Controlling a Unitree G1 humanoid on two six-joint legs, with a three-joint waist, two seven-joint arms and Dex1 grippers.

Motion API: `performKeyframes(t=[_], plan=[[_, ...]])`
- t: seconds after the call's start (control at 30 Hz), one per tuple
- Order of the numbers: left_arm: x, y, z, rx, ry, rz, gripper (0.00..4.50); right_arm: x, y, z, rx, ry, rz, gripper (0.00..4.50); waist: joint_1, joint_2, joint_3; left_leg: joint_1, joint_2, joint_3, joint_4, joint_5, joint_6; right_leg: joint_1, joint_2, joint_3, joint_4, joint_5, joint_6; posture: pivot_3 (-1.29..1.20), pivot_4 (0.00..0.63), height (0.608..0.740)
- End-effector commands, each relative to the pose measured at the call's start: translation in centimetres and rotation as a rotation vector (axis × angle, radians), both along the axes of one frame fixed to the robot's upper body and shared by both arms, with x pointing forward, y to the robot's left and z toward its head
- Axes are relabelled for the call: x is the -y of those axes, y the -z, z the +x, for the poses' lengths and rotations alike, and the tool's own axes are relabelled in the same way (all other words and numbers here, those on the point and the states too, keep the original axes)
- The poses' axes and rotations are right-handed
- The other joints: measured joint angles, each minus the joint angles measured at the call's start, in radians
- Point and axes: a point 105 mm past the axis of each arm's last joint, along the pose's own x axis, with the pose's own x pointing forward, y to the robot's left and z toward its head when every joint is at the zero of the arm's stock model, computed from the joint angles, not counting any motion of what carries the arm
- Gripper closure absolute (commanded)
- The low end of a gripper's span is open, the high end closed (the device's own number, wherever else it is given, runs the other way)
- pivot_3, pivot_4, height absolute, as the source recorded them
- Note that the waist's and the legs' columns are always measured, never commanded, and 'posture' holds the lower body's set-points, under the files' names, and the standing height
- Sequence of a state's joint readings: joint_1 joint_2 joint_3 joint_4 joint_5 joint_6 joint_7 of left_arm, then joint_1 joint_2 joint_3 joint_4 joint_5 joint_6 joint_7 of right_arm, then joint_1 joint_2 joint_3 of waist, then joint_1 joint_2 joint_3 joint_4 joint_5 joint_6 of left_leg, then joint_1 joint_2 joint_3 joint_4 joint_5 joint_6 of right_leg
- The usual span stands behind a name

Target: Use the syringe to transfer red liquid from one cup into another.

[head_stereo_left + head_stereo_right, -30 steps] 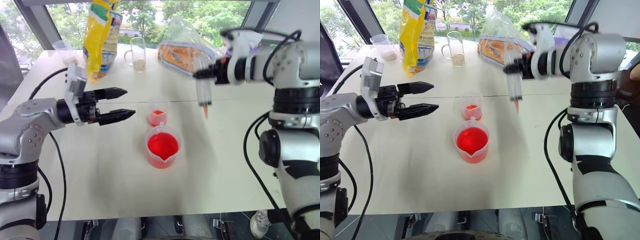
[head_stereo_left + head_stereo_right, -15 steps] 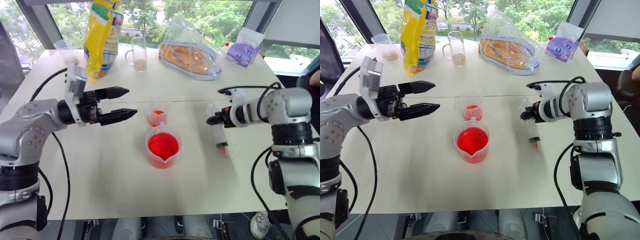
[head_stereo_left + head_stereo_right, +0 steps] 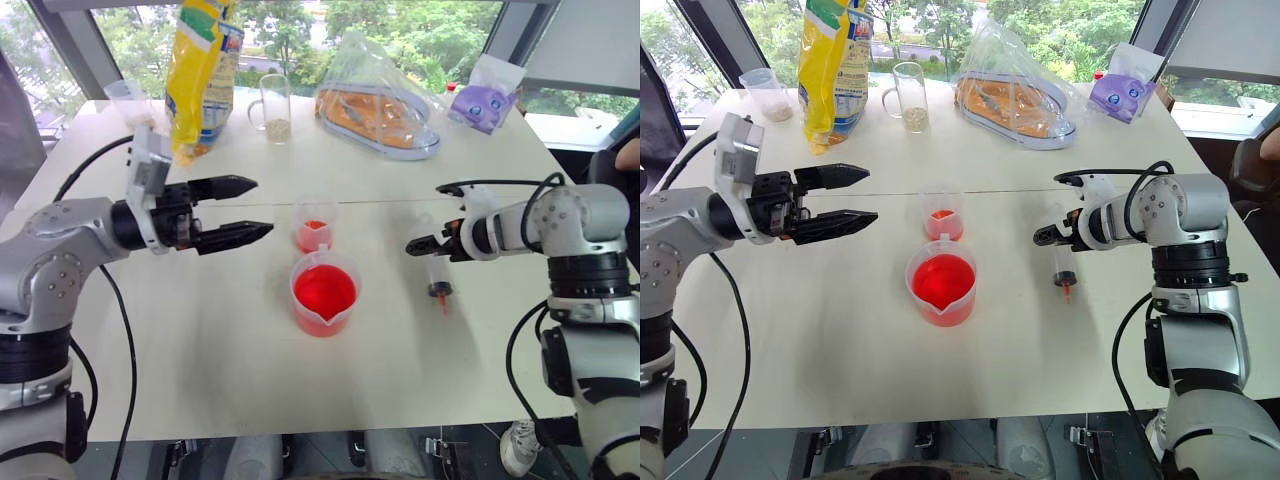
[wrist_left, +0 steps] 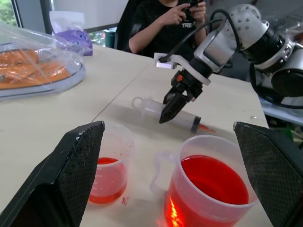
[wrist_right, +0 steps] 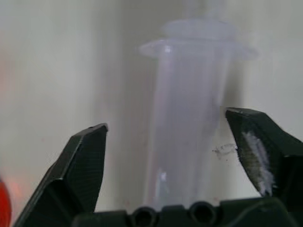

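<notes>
White table (image 3: 200, 340) carried the wide beaker (image 3: 325, 295) of red liquid (image 3: 325, 291) near its middle, the small cup (image 3: 315, 225) (a little red at its bottom) just behind it. Syringe (image 3: 432, 268) lay flat on the table to the beaker's right, orange tip toward the robot. Right gripper (image 4: 169, 105) stood over the barrel, fingers spread on either side, not clamping. Left gripper (image 3: 235, 210) hung wide apart, empty, left of the cups.

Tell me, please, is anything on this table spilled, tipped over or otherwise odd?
A few small red drops are spilled beside the small cup. The syringe lies flat on the table, right of the big beaker, with the right tool open around its barrel. The beaker and small cup stand upright, both holding red liquid.
</notes>
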State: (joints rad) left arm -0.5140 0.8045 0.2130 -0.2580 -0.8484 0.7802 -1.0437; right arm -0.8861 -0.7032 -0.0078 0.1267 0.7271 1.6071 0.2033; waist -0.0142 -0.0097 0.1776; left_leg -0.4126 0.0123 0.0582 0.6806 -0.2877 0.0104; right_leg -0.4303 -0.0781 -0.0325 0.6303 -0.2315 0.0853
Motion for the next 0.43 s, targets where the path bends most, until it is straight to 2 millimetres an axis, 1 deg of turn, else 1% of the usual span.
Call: performKeyframes(t=[0.03, 0.1, 0.17, 0.2, 0.23, 0.3, 0.43], plan=[[-0.2, -0.8, -0.8, 0.033, 0.015, 0.019, 0.0, -1.5, -4.7, -1.0, 0.191, -0.184, -0.028, 0.12, 0.0, 0.0, 0.0, 0.0, 0.0, 0.0, 0.0, 0.0, 0.0, 0.0, 0.0, 0.0, 0.0, 0.0, 0.0, 0.0, 0.15, 0.74], [-0.5, -0.8, -1.1, 0.03, 0.013, 0.033, 0.0, -2.0, -6.4, -1.9, 0.3, -0.314, -0.06, 0.12, 0.001, 0.0, 0.0, 0.0, 0.0, 0.0, 0.0, 0.0, 0.0, 0.0, 0.0, 0.0, 0.0, 0.0, 0.001, 0.0, 0.15, 0.74], [-0.9, -0.7, -1.5, 0.02, 0.012, 0.053, 0.0, -3.3, -8.7, -4.2, 0.383, -0.521, 0.004, 0.12, 0.001, 0.0, 0.0, 0.0, 0.0, -0.001, 0.0, -0.001, 0.001, 0.0, 0.0, 0.0, -0.001, -0.001, 0.001, 0.0, 0.15, 0.74], [-1.0, -0.6, -1.7, 0.018, 0.012, 0.063, 0.0, -3.4, -9.4, -5.3, 0.415, -0.612, 0.004, 0.12, 0.002, 0.0, 0.001, 0.0, 0.0, -0.001, 0.0, -0.001, 0.001, 0.0, 0.0, 0.0, -0.001, -0.001, 0.002, 0.0, 0.15, 0.74], [-1.2, -0.6, -1.9, 0.013, 0.011, 0.071, 0.0, -3.3, -9.8, -6.1, 0.442, -0.685, -0.009, 0.12, 0.001, 0.0, 0.001, 0.0, 0.0, -0.001, 0.0, -0.001, 0.001, 0.0, 0.0, 0.0, -0.001, -0.002, 0.002, 0.0, 0.15, 0.74], [-1.4, -0.5, -2.2, 0.007, 0.011, 0.082, 0.0, -2.8, -10.0, -7.0, 0.482, -0.784, -0.06, 0.12, 0.003, 0.0, 0.001, 0.0, 0.0, -0.001, 0.0, -0.001, 0.002, 0.0, 0.0, 0.0, -0.001, -0.002, 0.002, 0.0, 0.15, 0.74], [-1.8, -0.3, -2.6, 0.001, 0.0, 0.102, 0.0, -2.0, -9.8, -8.1, 0.504, -0.88, -0.09, 0.12, 0.002, -0.001, 0.001, 0.001, 0.0, 0.001, 0.001, -0.001, 0.001, 0.001, -0.001, 0.0, -0.002, -0.002, 0.002, 0.0, 0.15, 0.74]])
